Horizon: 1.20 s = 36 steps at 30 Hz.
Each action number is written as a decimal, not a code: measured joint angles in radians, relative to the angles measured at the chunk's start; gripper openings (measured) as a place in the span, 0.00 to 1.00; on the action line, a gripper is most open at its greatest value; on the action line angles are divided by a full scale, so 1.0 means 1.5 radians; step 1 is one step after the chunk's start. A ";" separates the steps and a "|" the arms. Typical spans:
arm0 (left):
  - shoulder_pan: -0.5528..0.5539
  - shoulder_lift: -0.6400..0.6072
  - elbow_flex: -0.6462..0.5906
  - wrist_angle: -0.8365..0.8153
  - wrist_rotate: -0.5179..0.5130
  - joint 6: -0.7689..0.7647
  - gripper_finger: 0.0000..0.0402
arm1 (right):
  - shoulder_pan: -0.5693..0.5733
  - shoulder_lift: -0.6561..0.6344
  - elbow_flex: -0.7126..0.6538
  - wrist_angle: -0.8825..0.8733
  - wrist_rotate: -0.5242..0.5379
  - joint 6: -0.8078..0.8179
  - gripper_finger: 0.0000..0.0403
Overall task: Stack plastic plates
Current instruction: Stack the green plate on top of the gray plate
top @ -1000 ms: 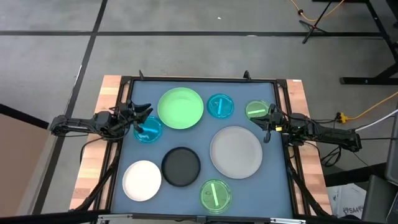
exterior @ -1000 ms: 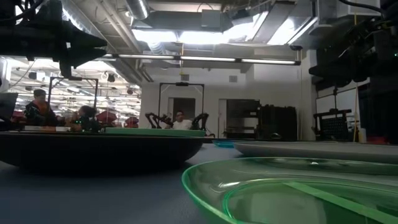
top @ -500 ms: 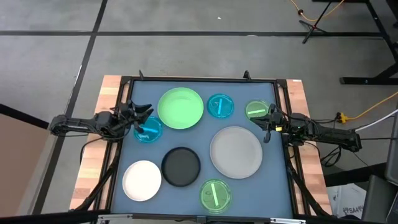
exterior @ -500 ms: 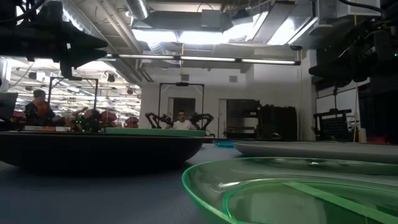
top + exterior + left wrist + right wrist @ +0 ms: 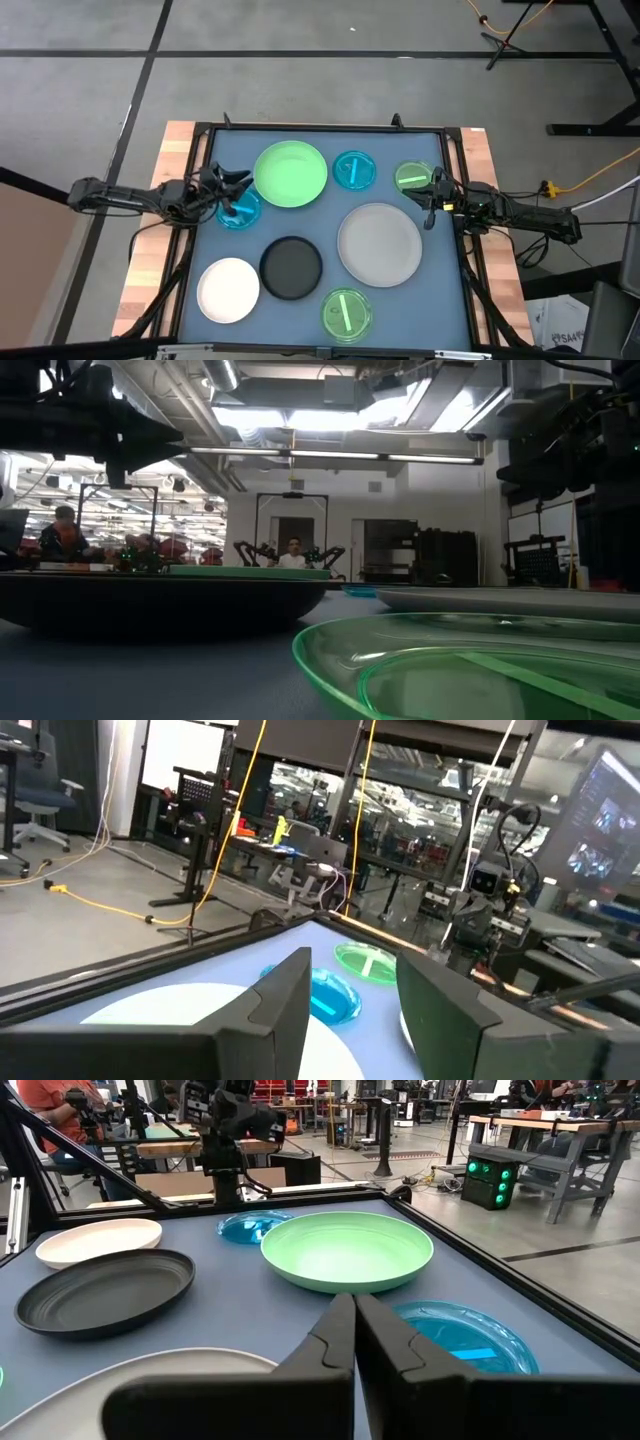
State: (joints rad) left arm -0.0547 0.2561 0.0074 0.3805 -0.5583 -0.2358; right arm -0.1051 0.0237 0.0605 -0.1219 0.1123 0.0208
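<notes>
High view: the open, empty left gripper (image 5: 236, 186) is poised over a small blue plate (image 5: 240, 210), judged light, stiff and slippery, best pinched at the rim, while the right gripper (image 5: 432, 193) is held shut on nothing.

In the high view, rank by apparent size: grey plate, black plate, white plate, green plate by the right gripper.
1. Grey plate
2. Black plate and white plate look alike; no ranking
3. Small green plate by the right gripper

Bare mat (image 5: 250, 240) between plates; light green plate (image 5: 290, 173) crowds left hand (image 5: 236, 188).
</notes>
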 joint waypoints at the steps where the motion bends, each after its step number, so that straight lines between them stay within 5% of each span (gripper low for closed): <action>1: 0.000 0.012 0.000 0.011 0.000 0.000 0.35 | 0.000 0.000 0.000 0.000 0.000 0.000 0.00; 10: 0.000 0.141 0.047 0.048 0.032 0.003 0.35 | 0.000 0.000 0.000 0.000 0.000 0.000 0.00; 23: 0.000 0.451 0.253 0.031 0.035 0.060 0.35 | 0.000 0.000 0.000 0.000 0.000 0.000 0.00; 36: 0.000 0.770 0.542 -0.178 0.035 0.077 0.35 | 0.000 0.000 0.000 0.000 0.000 0.000 0.00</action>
State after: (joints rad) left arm -0.0544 1.4115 0.8207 0.1141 -0.5064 -0.1196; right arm -0.1051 0.0236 0.0605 -0.1221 0.1120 0.0212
